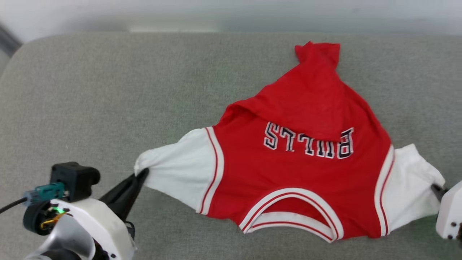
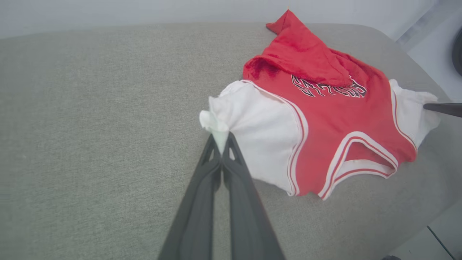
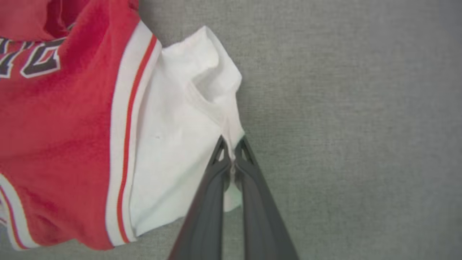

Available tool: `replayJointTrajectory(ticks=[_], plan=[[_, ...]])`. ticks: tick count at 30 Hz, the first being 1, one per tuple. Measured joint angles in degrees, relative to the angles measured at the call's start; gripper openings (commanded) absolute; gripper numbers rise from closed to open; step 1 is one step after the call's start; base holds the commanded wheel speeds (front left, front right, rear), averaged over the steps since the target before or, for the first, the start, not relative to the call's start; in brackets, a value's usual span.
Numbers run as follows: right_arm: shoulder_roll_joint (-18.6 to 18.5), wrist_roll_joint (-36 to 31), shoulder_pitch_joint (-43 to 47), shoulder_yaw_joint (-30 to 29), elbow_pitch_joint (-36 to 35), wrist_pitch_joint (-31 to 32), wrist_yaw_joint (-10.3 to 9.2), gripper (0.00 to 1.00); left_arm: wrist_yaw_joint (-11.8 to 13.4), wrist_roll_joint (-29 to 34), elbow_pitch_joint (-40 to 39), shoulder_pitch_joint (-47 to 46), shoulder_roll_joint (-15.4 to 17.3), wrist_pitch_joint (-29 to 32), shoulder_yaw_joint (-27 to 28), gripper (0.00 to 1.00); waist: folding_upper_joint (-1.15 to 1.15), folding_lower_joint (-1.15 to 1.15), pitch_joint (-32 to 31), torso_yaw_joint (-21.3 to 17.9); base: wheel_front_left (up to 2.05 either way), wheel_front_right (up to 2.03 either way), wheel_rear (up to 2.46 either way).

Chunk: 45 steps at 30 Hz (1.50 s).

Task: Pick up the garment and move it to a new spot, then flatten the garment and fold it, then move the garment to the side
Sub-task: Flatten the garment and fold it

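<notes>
The garment [image 1: 299,169] is a red jersey T-shirt with white sleeves and "BULLS" lettering, lying on the grey cushion with its neck toward me and its hem bunched over the chest at the far side. My left gripper [image 1: 142,173] is shut on the tip of the left-hand white sleeve [image 2: 220,139]. My right gripper [image 1: 435,188] is shut on the edge of the other white sleeve [image 3: 231,144]. In the left wrist view the garment [image 2: 325,126] spreads to the right, and the right gripper's dark finger [image 2: 444,108] reaches its far sleeve.
The grey fabric cushion [image 1: 108,101] stretches wide to the left of the garment. Its far edge meets a pale wall [image 1: 231,14]. In the left wrist view the cushion's rounded corner [image 2: 397,39] drops to a light floor at the right.
</notes>
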Motion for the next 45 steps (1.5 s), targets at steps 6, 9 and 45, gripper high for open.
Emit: replayJointTrajectory(ticks=[6, 9, 45], plan=[[-3.39, 5.69, -4.63, 0.35, -6.17, 2.49, -0.01, 0.0, 0.68, -0.13, -1.98, -0.64, 1.01, -1.68, 3.75, 0.0, 0.0, 0.0, -4.65, -2.09, 0.0, 0.0, 0.0], [-4.35, 7.82, -8.78, -0.22, -8.81, 3.56, -0.01, 0.0, 1.58, -0.76, -3.55, -2.75, 1.26, -3.32, 7.15, 0.0, 0.0, 0.0, -6.99, -3.35, 0.0, 0.0, 0.0], [-7.87, 6.24, -57.0, 6.87, -3.56, -5.25, 0.0, 0.0, 4.43, 1.0, 13.35, -59.53, 10.85, -7.82, 11.95, 0.0, 0.0, 0.01, 3.05, -8.58, 0.0, 0.0, 0.0]])
